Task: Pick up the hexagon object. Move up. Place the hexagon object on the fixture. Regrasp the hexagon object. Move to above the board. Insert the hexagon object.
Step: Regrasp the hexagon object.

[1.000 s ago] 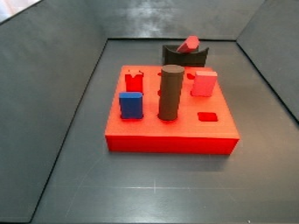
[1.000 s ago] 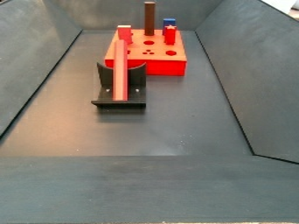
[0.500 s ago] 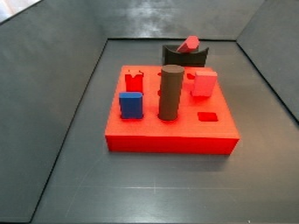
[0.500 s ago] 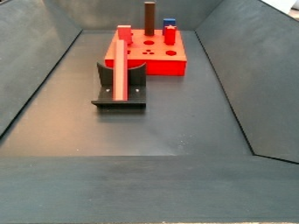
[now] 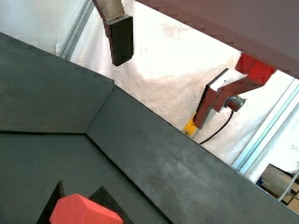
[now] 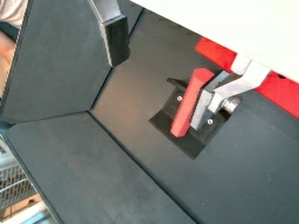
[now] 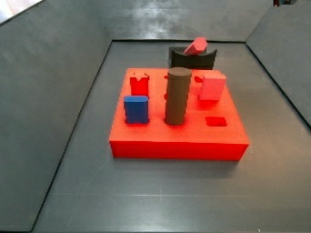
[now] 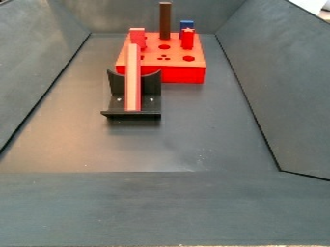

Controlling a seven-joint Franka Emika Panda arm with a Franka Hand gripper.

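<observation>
The hexagon object (image 8: 133,66), a long slim red bar, leans upright on the dark fixture (image 8: 131,101) in front of the red board (image 8: 175,69). In a side view its end (image 7: 198,45) sticks up from the fixture (image 7: 195,60) behind the board (image 7: 183,136). My gripper (image 6: 166,79) hangs high above the floor, open and empty, up and off to one side of the bar (image 6: 187,105) and the fixture (image 6: 173,133). Its fingers (image 6: 117,44) stand wide apart. The gripper (image 5: 165,79) also shows in a wrist view, with the bar's top (image 5: 82,210) far below it.
On the board stand a blue peg (image 7: 136,108), a tall dark cylinder (image 7: 179,96), a short red notched peg (image 7: 138,84) and a pale red block (image 7: 212,86), beside a small recessed hole (image 7: 216,121). Sloping dark grey walls (image 8: 39,87) enclose the floor.
A small dark part of the arm now shows at the top edge of a side view. The bar, the fixture and the board have not moved.
</observation>
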